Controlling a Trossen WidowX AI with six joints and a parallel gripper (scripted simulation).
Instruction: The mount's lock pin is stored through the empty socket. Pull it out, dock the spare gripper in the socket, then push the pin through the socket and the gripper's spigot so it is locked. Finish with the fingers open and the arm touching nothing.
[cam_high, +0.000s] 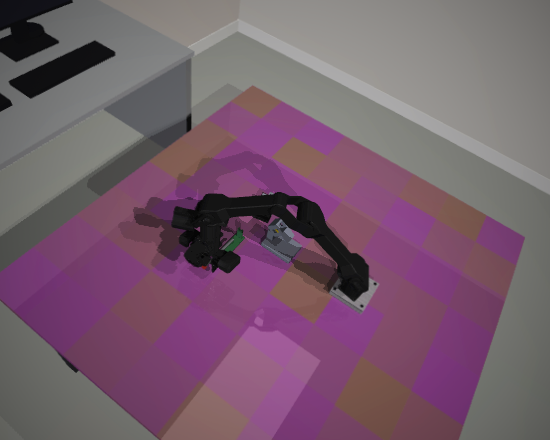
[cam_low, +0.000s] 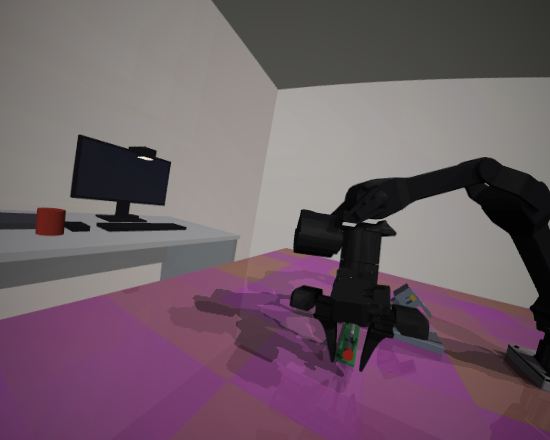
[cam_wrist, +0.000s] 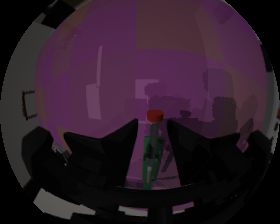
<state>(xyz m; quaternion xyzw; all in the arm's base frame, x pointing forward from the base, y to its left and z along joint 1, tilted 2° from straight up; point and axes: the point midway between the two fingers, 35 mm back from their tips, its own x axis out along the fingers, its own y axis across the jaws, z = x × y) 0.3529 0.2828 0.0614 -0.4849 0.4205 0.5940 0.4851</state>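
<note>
My gripper (cam_high: 206, 266) (cam_low: 347, 365) (cam_wrist: 152, 122) points down with its fingers apart, one on each side of the lock pin. The pin, with a red head (cam_high: 204, 267) (cam_low: 348, 355) (cam_wrist: 155, 116) and grey shaft, lies along the green holder (cam_high: 234, 241) (cam_low: 341, 356) (cam_wrist: 146, 155), its head at the near end. No finger visibly grips it. The grey mount (cam_high: 282, 245) (cam_low: 425, 341) stands between the holder and the arm's base, its tilted socket block without a pin. A dark shape (cam_high: 262, 217) under the arm may be the spare gripper; it is mostly hidden.
The arm's base plate (cam_high: 367, 298) (cam_low: 525, 367) is beyond the mount. The arm arches over the mount's side of the tiled table (cam_high: 380, 390) (cam_low: 125, 360). A grey desk (cam_high: 145, 45) (cam_low: 200, 239) with a monitor (cam_low: 120, 172) and a red mug (cam_low: 50, 221) stands apart.
</note>
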